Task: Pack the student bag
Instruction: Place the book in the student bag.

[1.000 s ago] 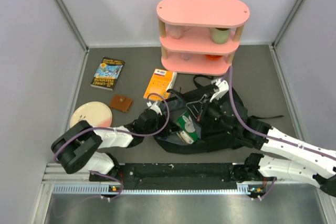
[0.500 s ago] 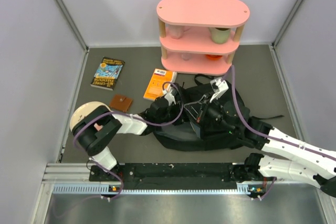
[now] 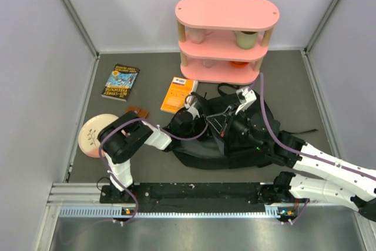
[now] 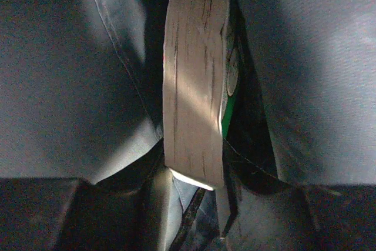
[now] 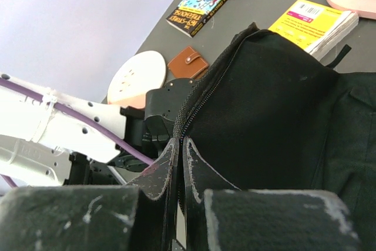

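Black fabric fills my close views: the bag (image 3: 202,156) lies slumped mid-table. My right gripper (image 5: 179,145) is clenched on its zip edge, holding the mouth up. My left gripper (image 4: 195,168) is down inside, with a thick, green-covered book (image 4: 194,86) between its jaws; I cannot tell whether they grip it or stand released. I judge this the drop-in step. Next I should back the left arm out without snagging, then fetch the yellow book (image 3: 179,93) beyond, near the pink shelf (image 3: 226,39).
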You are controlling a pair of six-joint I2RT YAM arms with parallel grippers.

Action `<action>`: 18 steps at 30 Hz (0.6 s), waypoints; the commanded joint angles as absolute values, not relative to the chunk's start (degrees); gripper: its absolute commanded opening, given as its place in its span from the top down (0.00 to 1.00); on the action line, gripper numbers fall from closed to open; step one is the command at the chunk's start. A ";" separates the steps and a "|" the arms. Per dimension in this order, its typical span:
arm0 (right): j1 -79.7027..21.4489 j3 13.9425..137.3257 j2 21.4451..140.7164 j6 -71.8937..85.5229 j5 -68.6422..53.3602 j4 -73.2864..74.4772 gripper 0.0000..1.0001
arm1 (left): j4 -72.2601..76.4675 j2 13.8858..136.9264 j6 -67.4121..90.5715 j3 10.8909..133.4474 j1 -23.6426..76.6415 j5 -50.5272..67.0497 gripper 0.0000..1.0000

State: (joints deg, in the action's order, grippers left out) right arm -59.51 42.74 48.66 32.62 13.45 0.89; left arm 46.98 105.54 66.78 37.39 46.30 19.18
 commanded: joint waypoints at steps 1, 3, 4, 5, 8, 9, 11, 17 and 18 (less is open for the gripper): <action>-59.41 43.24 47.28 33.31 15.99 -2.29 1.00 | 55.03 102.14 66.71 37.09 46.14 17.75 0.58; -59.50 43.16 47.28 33.40 17.57 -1.85 1.00 | 52.66 100.38 65.48 35.60 46.23 17.14 0.50; -59.41 43.15 47.46 33.40 18.19 -1.24 1.00 | 51.60 98.46 65.22 34.99 46.23 16.88 0.46; -59.41 43.24 47.55 33.40 19.06 -0.80 1.00 | 49.33 97.39 64.08 33.59 46.14 16.61 0.40; -58.89 43.33 47.72 33.75 20.92 -0.18 1.00 | 44.58 92.30 62.15 30.17 46.23 14.60 0.35; -58.63 43.24 47.64 33.92 21.27 -0.18 1.00 | 43.69 90.81 61.53 29.28 46.23 14.24 0.31; -57.83 42.98 47.90 34.63 21.36 -0.18 1.00 | 40.45 86.06 59.69 27.61 46.23 12.84 0.27; -56.25 42.36 48.08 35.25 20.13 1.14 1.00 | 28.14 75.50 56.08 26.36 46.23 7.66 0.08; -56.25 42.28 48.08 35.42 19.87 0.97 1.00 | 27.69 75.59 55.47 26.72 46.32 7.65 0.08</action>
State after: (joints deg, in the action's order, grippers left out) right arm -57.12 42.70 48.64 34.57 19.46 3.09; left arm 31.68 79.35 59.51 26.28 46.28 11.49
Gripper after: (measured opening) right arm 0.009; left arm 0.911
